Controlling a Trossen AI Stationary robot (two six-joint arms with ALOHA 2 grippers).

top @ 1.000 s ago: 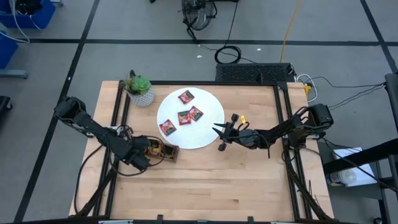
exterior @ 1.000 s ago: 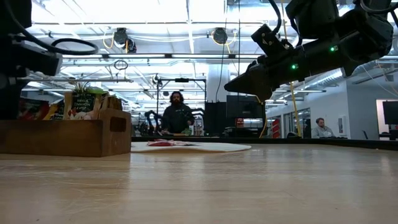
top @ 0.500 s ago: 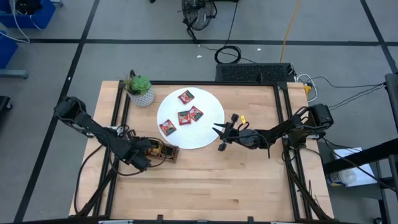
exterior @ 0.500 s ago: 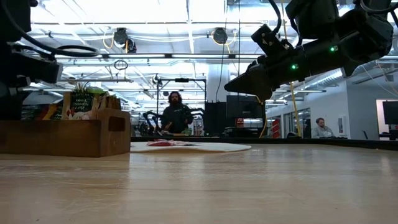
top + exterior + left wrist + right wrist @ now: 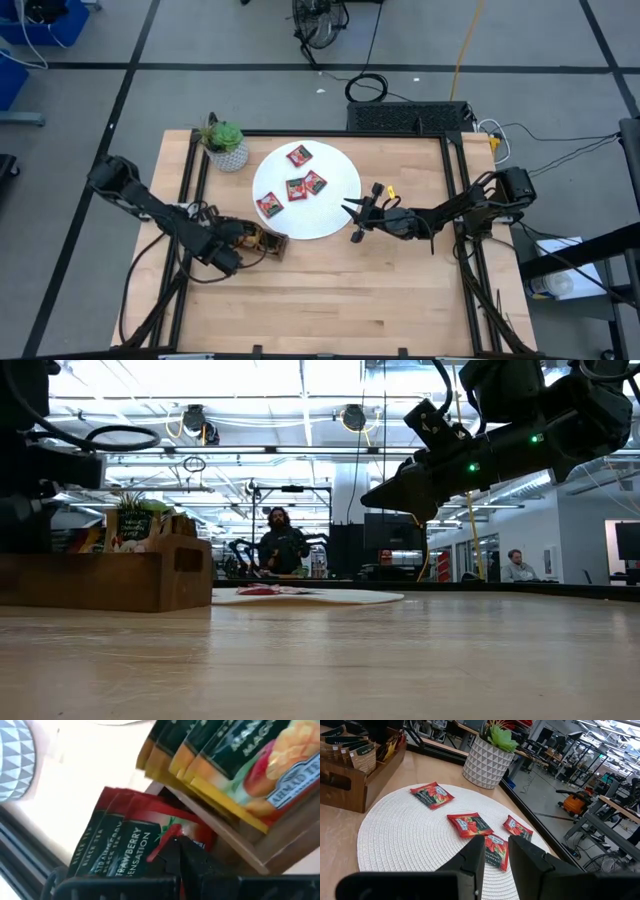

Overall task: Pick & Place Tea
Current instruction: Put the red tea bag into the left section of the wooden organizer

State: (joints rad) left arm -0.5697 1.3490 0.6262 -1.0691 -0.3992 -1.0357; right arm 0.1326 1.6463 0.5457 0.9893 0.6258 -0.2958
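A wooden tray near the table's left side holds standing tea sachets, red ones in one compartment and orange-yellow ones in the one beside it. My left gripper is down in the tray, shut at the red sachets. Several red sachets lie flat on a white woven disc. My right gripper hovers open over the disc's right rim, above the table, touching nothing. My left gripper has its fingertips together on the upper edge of a red sachet that stands among the others in the tray's compartment. It comes at the sachet from above, slanting. The fingers hide the exact place of contact. The sachet's lower part is still in the tray.
A green potted plant in a white patterned pot stands at the far left corner, beside the disc. Black rails run along the table's left and right sides. Bare wood lies along the near edge. People are in the room beyond.
In the low view my left arm has sunk a little toward the tray. The right arm and the sachets on the disc have stayed where they were.
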